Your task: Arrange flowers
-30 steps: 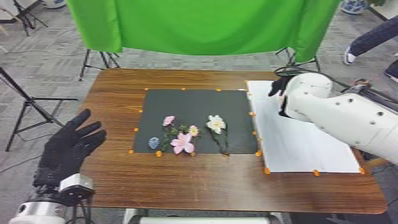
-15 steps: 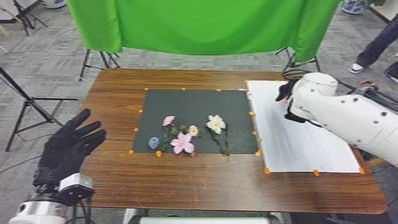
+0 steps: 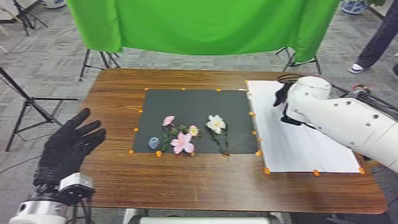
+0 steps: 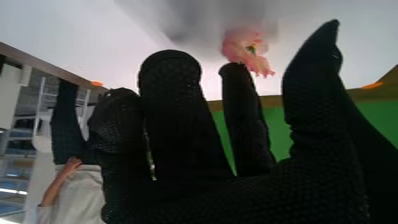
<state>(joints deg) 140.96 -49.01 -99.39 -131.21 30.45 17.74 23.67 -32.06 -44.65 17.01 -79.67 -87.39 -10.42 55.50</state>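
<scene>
Right hand [image 4: 222, 197], straight-fingered and empty, hangs over white sheet [image 3: 311, 150], pink flower [image 4: 245, 49] just beyond fingertips (short reach, I'd judge).

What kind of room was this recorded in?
Probably a lab or staged recording room: a green cloth hangs behind the table, tripods stand around it, and orange markers edge the dark mat.
</scene>
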